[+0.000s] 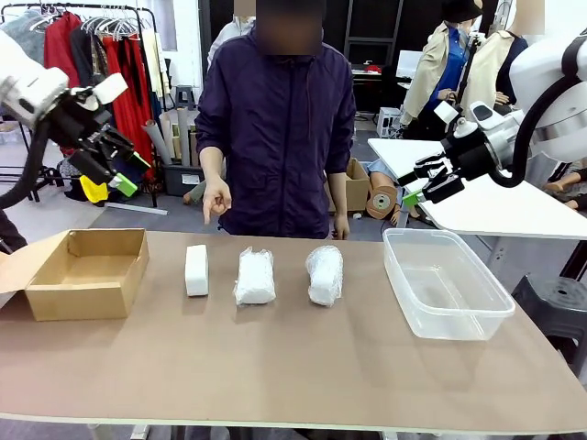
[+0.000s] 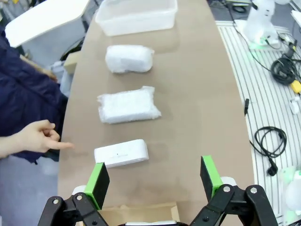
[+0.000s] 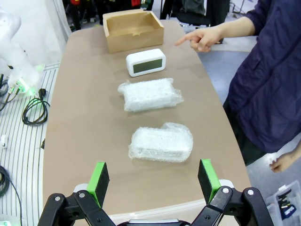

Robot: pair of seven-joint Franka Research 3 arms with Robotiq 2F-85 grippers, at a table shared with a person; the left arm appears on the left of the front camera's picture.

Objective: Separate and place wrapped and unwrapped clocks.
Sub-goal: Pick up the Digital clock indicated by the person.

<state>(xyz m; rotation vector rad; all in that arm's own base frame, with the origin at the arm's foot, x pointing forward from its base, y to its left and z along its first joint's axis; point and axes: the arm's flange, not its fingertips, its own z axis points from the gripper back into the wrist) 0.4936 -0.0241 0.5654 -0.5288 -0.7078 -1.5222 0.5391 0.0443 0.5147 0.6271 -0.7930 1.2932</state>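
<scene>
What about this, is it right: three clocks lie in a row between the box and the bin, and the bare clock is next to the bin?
Not quite. The bare clock is next to the box, not the bin, as the front view shows. The rest is right.

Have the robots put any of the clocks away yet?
Not yet. Nothing is sorted: the bare white clock and two crinkly-wrapped white bundles lie in a row between the open cardboard box and clear plastic tub. The left fingers and right fingers hang open, holding nothing. All three are left.
</scene>
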